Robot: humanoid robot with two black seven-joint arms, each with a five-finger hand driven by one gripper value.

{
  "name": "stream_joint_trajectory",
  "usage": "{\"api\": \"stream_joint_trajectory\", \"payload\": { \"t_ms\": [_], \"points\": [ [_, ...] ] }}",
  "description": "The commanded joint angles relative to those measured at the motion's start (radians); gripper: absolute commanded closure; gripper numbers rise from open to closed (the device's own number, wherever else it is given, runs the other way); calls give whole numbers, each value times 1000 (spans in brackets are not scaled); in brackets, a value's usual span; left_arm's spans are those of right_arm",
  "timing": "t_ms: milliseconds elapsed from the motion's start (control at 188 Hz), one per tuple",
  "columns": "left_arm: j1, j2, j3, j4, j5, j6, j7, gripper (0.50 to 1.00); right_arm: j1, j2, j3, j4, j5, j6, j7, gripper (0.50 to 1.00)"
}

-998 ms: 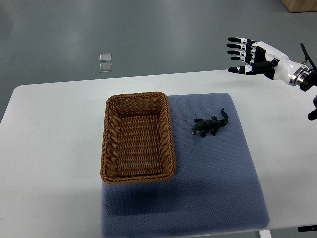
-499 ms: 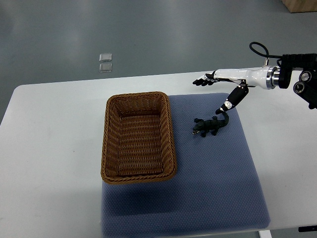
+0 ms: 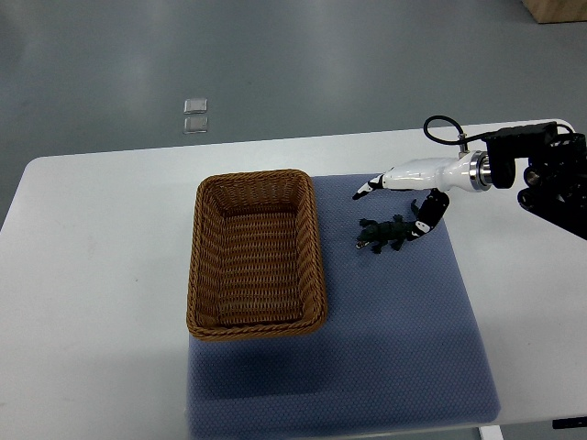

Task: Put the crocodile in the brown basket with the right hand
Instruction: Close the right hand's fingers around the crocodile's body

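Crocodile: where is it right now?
Top view: the crocodile lies on the blue mat, right of the basket and apart from it. The right hand is just above it in the picture.

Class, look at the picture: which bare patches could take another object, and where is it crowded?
Free: the near half of the blue mat, below the crocodile and right of the brown basket; the white table left of the basket; the basket's empty inside. Crowded: the mat's far right corner, where the right hand hangs over the crocodile.
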Motion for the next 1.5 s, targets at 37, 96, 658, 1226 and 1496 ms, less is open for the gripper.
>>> {"api": "stream_joint_trajectory", "payload": {
  "t_ms": [37, 96, 658, 1226, 1496],
  "points": [
    [0, 0, 0, 0, 0, 0, 0, 500, 15, 6, -29, 8, -36, -22, 15, 574],
    [0, 0, 0, 0, 0, 0, 0, 500, 22, 6, -47, 10, -52, -36, 20, 574],
    [0, 0, 0, 0, 0, 0, 0, 500, 44, 27, -152, 27, -145, -140, 27, 579],
    [0, 0, 0, 0, 0, 0, 0, 500, 48, 43, -199, 2, -239, -232, 27, 605],
    [0, 0, 0, 0, 0, 0, 2, 500, 48, 58, -218, -30, -248, -276, 27, 619]
  ]
}}
